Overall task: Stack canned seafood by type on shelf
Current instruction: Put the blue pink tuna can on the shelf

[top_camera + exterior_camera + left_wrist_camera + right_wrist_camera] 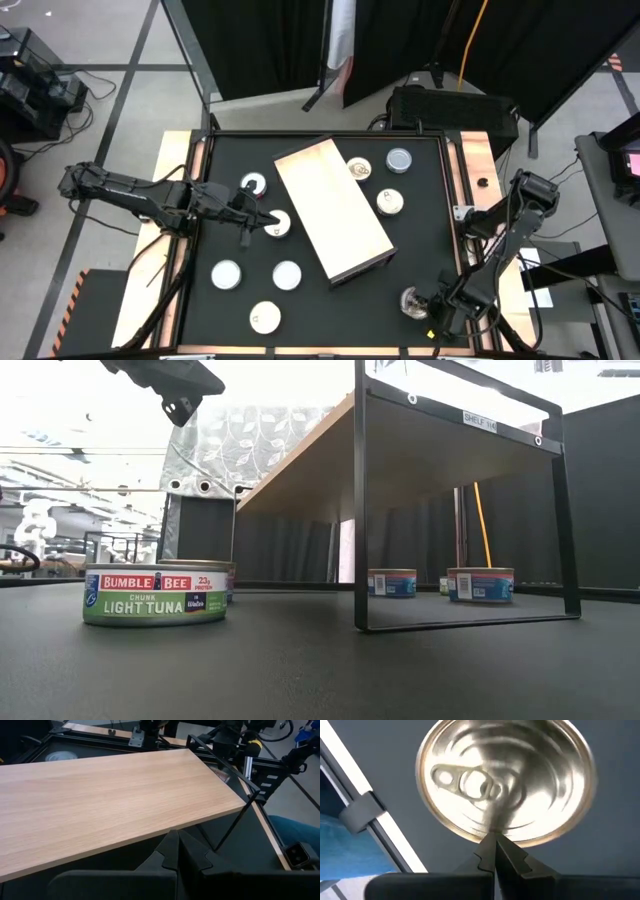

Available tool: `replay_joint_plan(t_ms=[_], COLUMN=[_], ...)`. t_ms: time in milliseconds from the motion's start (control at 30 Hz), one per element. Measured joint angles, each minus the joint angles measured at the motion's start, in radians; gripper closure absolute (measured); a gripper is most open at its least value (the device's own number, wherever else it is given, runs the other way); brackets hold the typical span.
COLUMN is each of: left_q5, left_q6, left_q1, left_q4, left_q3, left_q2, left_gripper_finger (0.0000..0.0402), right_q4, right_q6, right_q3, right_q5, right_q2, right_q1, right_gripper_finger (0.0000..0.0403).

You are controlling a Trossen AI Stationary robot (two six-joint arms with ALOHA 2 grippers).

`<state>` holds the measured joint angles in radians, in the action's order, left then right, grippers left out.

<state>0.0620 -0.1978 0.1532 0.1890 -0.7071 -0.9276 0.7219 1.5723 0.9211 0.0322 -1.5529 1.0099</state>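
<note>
The shelf [332, 210] is a pale wood board on a black wire frame [460, 510], standing slantwise mid-table. Several flat tins stand on the black table around it: to its left [277, 224], to its right [390, 202], and a green-labelled tuna tin [155, 595] near the front. My right gripper [433, 309] is shut and points down beside a pull-tab tin [505, 777] at the table's near right corner [413, 302]. My left gripper [177, 847] is shut and hovers left of the shelf, above the tins [255, 214], nothing between its fingers. My right gripper comes from above with its shut fingertips [492, 840] at the rim [487, 831] of the pull-tab tin's top, on the tin's right side. I cannot tell whether they touch it. The tin stands flat on the table.
Under the shelf, blue-labelled tins [392, 582] [481, 584] show beyond its frame. Wooden and metal rails [470, 200] border the table. The shelf's board top [110, 805] carries nothing.
</note>
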Motion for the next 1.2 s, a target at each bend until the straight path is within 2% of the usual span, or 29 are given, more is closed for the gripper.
replay_joint_plan(t_ms=[333,600,833,967,1100,1200], left_q5=[0.0,0.0,0.0,0.0,0.0,0.0], left_q6=[-0.005,-0.006,-0.005,-0.005,-0.005,-0.005], left_q1=[0.0,0.0,0.0,0.0,0.0,0.0], left_q4=[-0.001,-0.005,-0.007,-0.007,-0.008,-0.009], left_q3=[0.0,0.0,0.0,0.0,0.0,0.0], left_q2=[0.0,0.0,0.0,0.0,0.0,0.0], left_gripper_finger=[0.04,0.04,0.04,0.04,0.04,0.04], right_q4=[-0.074,-0.094,-0.035,0.069,0.246,0.358], right_q6=[0.02,0.079,0.16,0.1,0.002,-0.13], right_q3=[0.0,-0.002,0.009,0.079,0.227,0.336], right_q5=[0.001,0.019,0.044,0.048,0.05,0.062], right_q2=[-0.137,-0.11,-0.044,-0.022,-0.011,-0.01], right_q1=[0.045,0.075,0.105,0.106,0.099,0.081], right_gripper_finger=[0.0403,0.0403,0.0403,0.0403,0.0403,0.0396])
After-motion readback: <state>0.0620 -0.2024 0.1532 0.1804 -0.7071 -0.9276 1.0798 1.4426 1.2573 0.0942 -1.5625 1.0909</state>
